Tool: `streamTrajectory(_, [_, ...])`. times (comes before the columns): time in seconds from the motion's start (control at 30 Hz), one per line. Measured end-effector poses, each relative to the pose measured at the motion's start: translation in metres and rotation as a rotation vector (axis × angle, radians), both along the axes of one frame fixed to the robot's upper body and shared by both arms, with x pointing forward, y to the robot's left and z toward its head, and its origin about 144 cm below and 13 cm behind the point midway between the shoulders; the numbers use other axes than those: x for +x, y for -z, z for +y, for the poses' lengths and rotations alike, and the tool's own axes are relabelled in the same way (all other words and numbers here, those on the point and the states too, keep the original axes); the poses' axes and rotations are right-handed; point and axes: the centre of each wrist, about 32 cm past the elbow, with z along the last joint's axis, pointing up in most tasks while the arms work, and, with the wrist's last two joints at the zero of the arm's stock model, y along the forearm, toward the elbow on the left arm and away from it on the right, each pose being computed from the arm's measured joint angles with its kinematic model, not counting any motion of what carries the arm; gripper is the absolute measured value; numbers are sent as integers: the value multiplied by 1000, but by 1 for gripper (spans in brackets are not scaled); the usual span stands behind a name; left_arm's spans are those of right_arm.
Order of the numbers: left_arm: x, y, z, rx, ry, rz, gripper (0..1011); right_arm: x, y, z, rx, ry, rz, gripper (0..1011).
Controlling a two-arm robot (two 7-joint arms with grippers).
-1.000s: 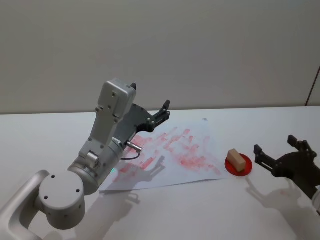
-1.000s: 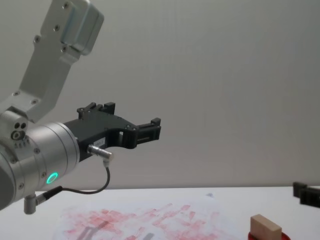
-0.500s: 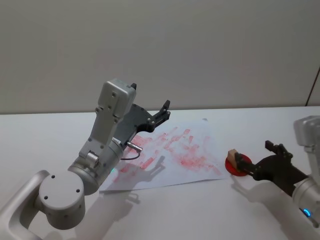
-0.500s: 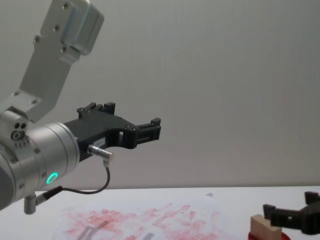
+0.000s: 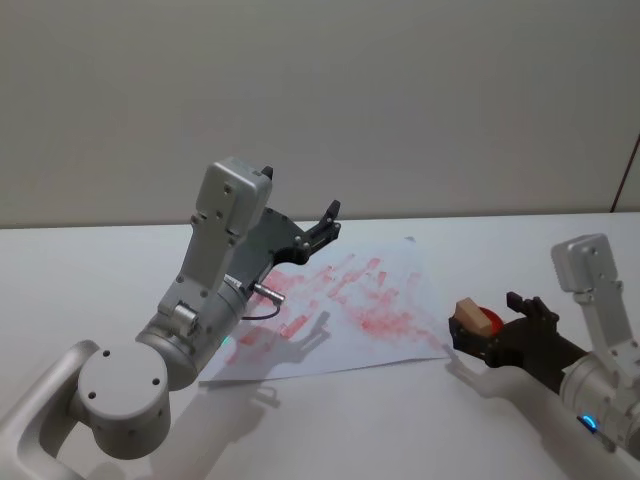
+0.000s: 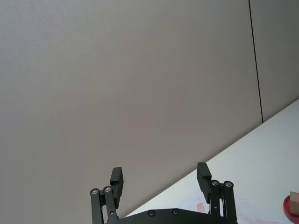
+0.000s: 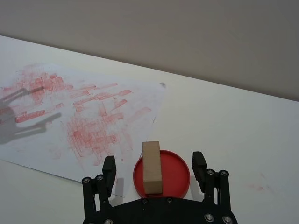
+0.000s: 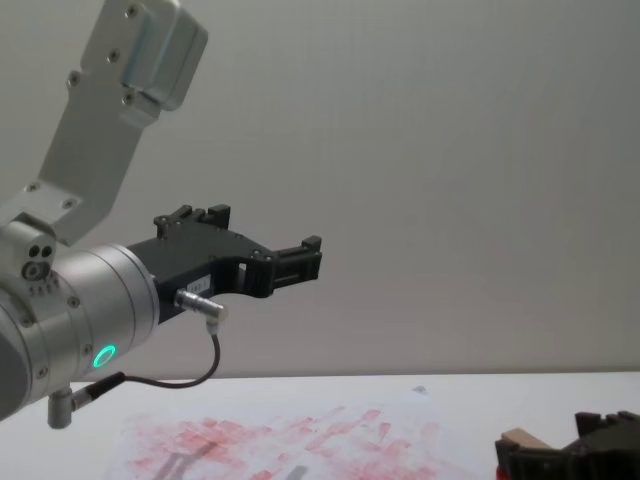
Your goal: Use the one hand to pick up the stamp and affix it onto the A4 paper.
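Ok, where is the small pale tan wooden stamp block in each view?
Head view: the small pale tan wooden stamp block, right of centre, off the right corner of the red-printed white A4 paper.
Left wrist view: lower right edge of the picture.
Right wrist view: bottom centre, between the fingers of the open right hand.
Chest view: a sliver at lower right, behind that hand.
Shared landmark: the red round ink pad under it.

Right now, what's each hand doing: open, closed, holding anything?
Left hand: open, empty, up in the air.
Right hand: open, straddling the stamp on the red ink pad, not gripping it.
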Motion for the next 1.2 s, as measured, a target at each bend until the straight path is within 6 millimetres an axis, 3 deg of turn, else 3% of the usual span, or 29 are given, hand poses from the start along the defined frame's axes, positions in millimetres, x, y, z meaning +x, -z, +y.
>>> streamTrajectory(0.23, [0,0,0,0,0,0,1001,7,2,5,-10,-16,9,998])
streamTrajectory(0.37, [0,0,0,0,0,0,1001,9,3,7,-13,-21,12,925])
streamTrajectory(0.7, [0,0,0,0,0,0,1001,12,4,10,-17,-30,17,644])
streamTrajectory(0.97, [0,0,0,0,0,0,1001,14,5,11,-19,-34,20,358])
streamTrajectory(1.2, [0,0,0,0,0,0,1001,15,5,11,-20,-35,20,232])
